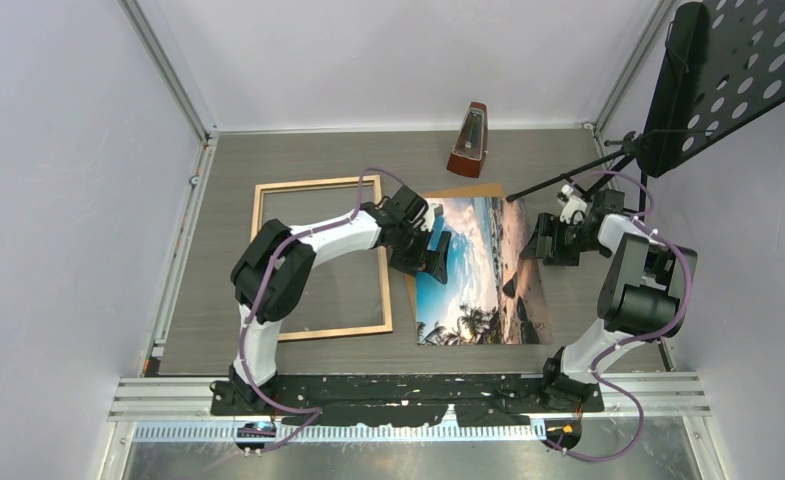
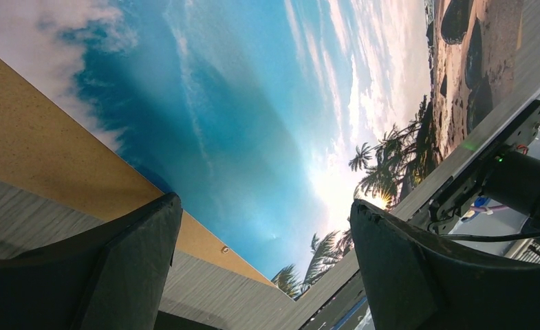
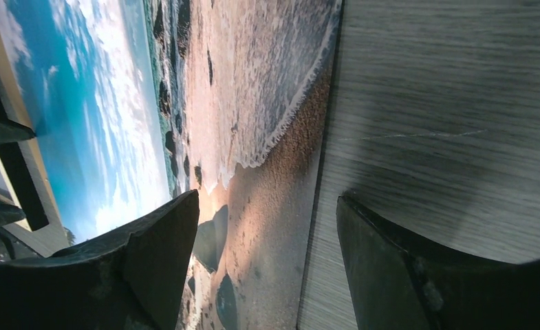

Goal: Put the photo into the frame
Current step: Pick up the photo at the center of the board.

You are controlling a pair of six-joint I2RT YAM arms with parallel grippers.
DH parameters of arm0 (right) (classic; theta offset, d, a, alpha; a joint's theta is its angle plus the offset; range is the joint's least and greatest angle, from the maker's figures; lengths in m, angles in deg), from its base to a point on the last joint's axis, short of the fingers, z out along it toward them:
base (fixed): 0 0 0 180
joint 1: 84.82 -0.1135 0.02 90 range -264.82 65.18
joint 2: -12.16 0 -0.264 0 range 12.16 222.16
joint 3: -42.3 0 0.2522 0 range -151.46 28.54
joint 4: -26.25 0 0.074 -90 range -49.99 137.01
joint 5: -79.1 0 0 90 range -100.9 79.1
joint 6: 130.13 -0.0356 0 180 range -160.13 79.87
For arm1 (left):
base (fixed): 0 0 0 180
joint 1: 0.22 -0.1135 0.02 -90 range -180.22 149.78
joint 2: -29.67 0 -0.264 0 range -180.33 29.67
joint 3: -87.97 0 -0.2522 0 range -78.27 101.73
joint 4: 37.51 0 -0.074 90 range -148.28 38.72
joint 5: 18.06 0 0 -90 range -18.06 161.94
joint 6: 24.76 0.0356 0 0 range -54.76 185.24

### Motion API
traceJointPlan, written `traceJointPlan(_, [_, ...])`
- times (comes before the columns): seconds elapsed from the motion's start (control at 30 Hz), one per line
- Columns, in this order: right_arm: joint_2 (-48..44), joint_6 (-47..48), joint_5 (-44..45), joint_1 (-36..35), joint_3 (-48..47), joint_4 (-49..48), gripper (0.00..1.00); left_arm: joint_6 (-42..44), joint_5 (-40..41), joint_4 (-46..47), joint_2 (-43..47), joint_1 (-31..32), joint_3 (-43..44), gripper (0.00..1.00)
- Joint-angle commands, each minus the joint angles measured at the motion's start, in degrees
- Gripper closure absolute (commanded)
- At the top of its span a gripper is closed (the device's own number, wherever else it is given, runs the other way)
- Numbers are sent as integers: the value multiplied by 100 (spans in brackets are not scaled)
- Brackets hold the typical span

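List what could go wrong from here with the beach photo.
1. The large glossy beach photo lies flat on the plain brown hardboard sheet; the open left fingers above its left edge may catch the sheet too.
2. The open right fingers straddle the photo's right edge and may crease it on closing.
3. Lifted from both sides, it may buckle on the way to the light wooden rectangular frame.

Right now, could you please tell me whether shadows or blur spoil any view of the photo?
Top external: evenly lit and sharp, the photo clear. Left wrist: a dark shadow falls across its blue sky; the left gripper looks soft up close. Right wrist: the right gripper casts shadow on sand and table.
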Motion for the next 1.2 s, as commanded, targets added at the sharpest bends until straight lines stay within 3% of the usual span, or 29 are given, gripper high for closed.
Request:
traceJointPlan(0.0, [322,-56,-50,-12,-16,85,21,-150,-191,316,-147,52,-103,5])
traceJointPlan(0.53, [632,-35,-483,-11,-102,161,26,-108,-145,365,-148,44,-328,4])
traceJointPlan(1.17, [142,315,-1359,112,-245,681,34,-20,-58,391,-17,44,-500,4])
